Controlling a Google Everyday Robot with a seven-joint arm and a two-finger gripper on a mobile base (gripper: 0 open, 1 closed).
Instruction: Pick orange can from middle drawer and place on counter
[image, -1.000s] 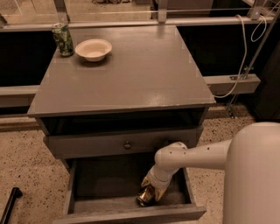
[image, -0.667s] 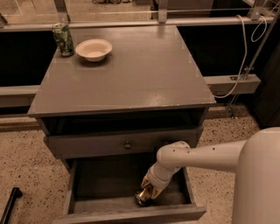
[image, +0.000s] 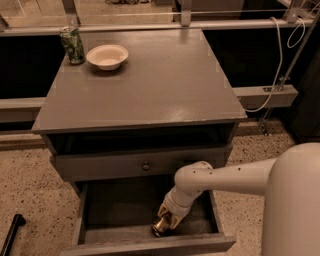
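Observation:
The middle drawer (image: 150, 245) is pulled open at the bottom of the grey cabinet. The orange can (image: 160, 229) lies low on the drawer's dark floor, near the front edge and right of centre. My gripper (image: 167, 222) reaches down into the drawer from the right on a white arm and is shut on the can, which rests at the floor. The counter (image: 150, 85) is the broad grey cabinet top above.
An upright green patterned can (image: 72, 45) and a pale bowl (image: 107, 56) stand at the counter's back left. A closed drawer front with a round knob (image: 146, 165) overhangs the open drawer. A cable (image: 280, 75) hangs at right. A black object (image: 11, 235) lies on the floor at lower left.
The arm and gripper have stayed almost still at the can; the white arm body has shifted slightly. The can has not left the drawer floor.

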